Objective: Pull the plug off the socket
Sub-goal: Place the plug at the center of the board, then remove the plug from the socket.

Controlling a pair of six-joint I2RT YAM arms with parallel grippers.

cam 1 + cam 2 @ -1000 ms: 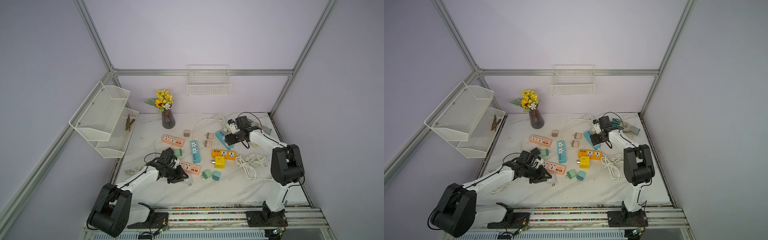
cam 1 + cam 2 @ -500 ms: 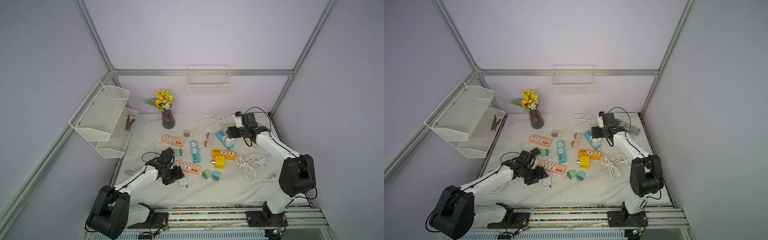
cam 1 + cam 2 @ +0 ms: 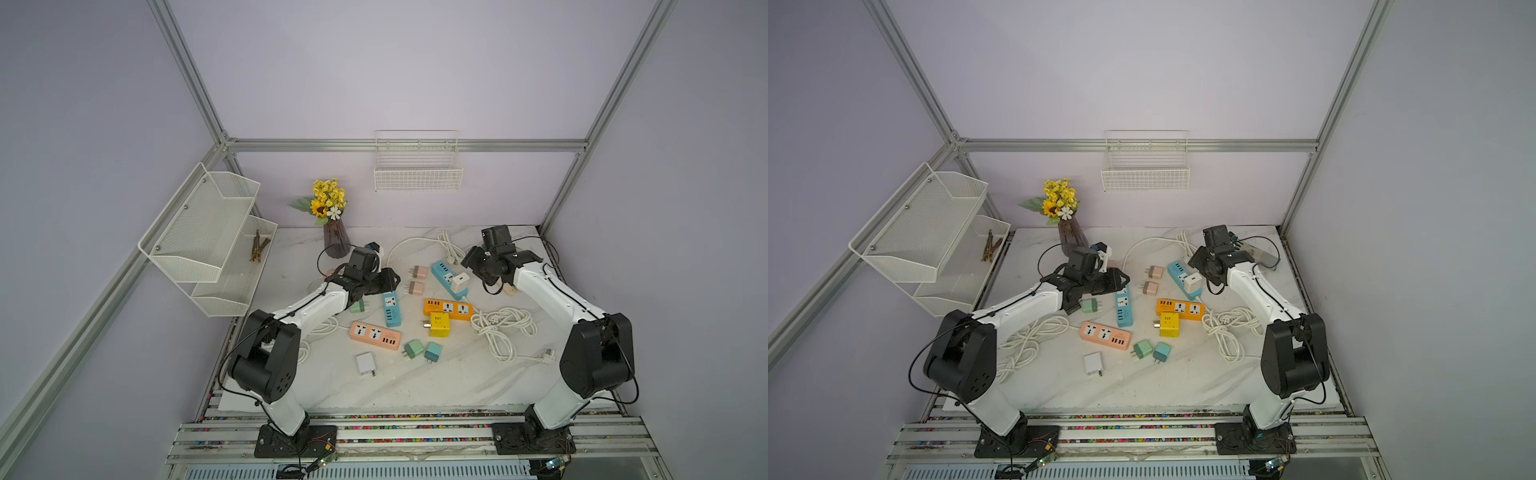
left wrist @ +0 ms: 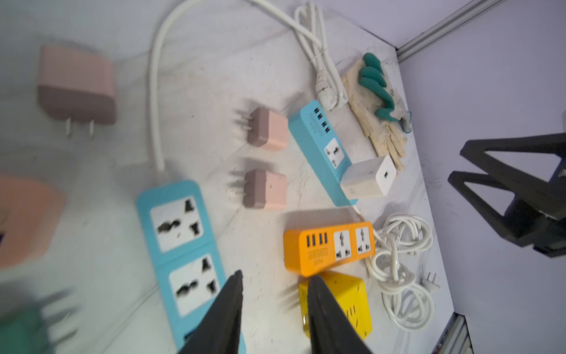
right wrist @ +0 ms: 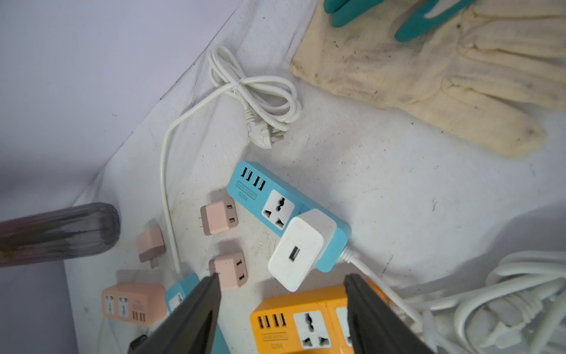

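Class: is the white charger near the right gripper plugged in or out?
Plugged in: the white charger stands seated on the blue power strip, prongs hidden.

A dark vase (image 3: pixel 336 243) of yellow flowers (image 3: pixel 328 199) is standing by the bench's (image 3: pixel 415 386) far edge, toward its far left corner. Cream and teal gloves (image 4: pixel 367 125) are lying in the far right corner. A white wire basket (image 3: pixel 417 174) is hanging on the back wall, and a two-tier mesh shelf (image 3: pixel 199 232) is holding twigs (image 3: pixel 258 247) over the left edge.
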